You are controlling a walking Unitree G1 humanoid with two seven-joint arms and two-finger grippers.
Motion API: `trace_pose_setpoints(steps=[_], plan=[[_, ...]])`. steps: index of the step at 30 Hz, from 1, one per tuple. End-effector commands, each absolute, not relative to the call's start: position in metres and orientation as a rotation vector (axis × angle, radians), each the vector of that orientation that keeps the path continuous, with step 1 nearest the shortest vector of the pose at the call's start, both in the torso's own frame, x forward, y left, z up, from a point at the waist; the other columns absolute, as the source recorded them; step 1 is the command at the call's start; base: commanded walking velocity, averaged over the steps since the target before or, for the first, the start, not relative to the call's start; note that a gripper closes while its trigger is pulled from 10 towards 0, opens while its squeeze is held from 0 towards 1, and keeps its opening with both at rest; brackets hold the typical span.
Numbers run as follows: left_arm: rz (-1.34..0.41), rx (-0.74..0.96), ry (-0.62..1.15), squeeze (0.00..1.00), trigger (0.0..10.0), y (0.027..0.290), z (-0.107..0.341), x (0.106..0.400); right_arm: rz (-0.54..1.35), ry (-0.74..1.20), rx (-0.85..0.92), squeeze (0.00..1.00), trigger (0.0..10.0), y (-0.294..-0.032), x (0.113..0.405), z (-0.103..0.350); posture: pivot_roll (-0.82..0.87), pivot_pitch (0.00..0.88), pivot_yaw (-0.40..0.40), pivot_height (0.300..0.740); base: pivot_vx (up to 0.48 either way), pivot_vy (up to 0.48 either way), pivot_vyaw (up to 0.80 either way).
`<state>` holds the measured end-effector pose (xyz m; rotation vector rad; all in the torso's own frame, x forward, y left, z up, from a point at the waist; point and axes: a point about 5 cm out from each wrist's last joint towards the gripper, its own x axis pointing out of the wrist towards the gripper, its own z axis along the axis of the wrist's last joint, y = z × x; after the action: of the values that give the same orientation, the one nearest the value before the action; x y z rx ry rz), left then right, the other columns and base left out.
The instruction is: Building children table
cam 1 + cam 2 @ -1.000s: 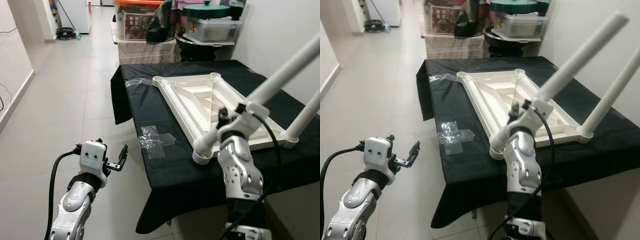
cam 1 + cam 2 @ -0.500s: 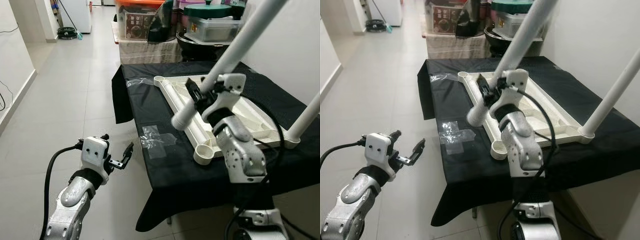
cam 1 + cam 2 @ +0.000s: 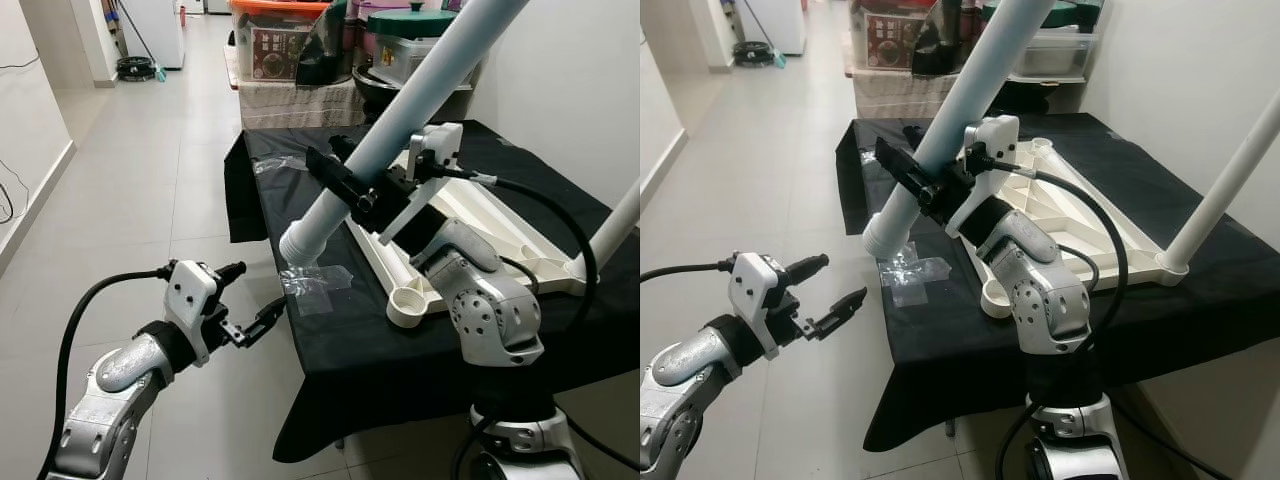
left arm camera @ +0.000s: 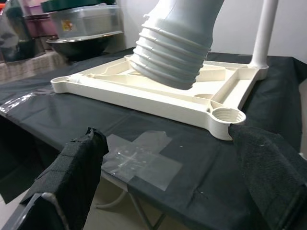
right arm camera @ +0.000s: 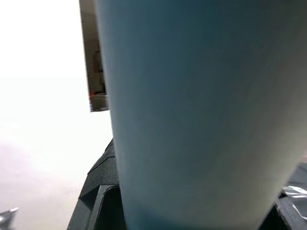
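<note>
Your right gripper [image 3: 352, 190] has its jaws clamped on the white leg [image 3: 400, 125]; your left gripper [image 3: 252, 300], jaws apart, hovers just below the leg's threaded end.

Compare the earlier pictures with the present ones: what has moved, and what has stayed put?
The right pincer, shut on the white table leg, lifted it away from the near corner socket and swung its threaded end leftward. The left pincer rose slightly, open. The tabletop and far leg stayed.
</note>
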<state>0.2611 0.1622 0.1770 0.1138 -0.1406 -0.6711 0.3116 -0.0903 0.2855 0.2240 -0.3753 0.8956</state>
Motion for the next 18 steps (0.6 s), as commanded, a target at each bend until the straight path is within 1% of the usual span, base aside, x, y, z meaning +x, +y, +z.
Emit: trace_pose_setpoints(steps=[1, 7, 10, 14, 18], plan=[[-0.66, 0.137, -0.154, 0.0, 10.0, 0.168, 0.185, 0.263, 0.95, -0.377, 0.222, 0.0, 0.0, -0.085, 0.305, 0.285, 0.09, 0.0, -0.072, 0.74, 0.0, 0.0, 0.0], [-0.653, 0.145, -0.175, 0.0, 10.0, 0.173, 0.194, 0.262, 0.978, -0.358, 0.192, 0.0, 0.0, -0.082, 0.301, 0.279, 0.1, 0.0, -0.074, 0.74, 0.0, 0.0, 0.0], [-0.667, 0.204, -0.216, 0.0, 10.0, 0.177, 0.21, 0.26, 0.992, -0.335, 0.139, 0.0, 0.0, -0.081, 0.301, 0.274, 0.1, 0.0, -0.077, 0.74, 0.0, 0.0, 0.0], [-0.679, 0.197, -0.199, 0.0, 10.0, 0.177, 0.206, 0.262, 1.009, -0.343, 0.138, 0.0, 0.0, -0.078, 0.299, 0.276, 0.1, 0.0, -0.075, 0.74, 0.0, 0.0, 0.0], [-0.723, 0.166, -0.179, 0.0, 10.0, 0.171, 0.201, 0.264, 1.052, -0.35, 0.154, 0.0, 0.0, -0.072, 0.293, 0.279, 0.09, 0.0, -0.069, 0.74, 0.0, 0.0, 0.0]])
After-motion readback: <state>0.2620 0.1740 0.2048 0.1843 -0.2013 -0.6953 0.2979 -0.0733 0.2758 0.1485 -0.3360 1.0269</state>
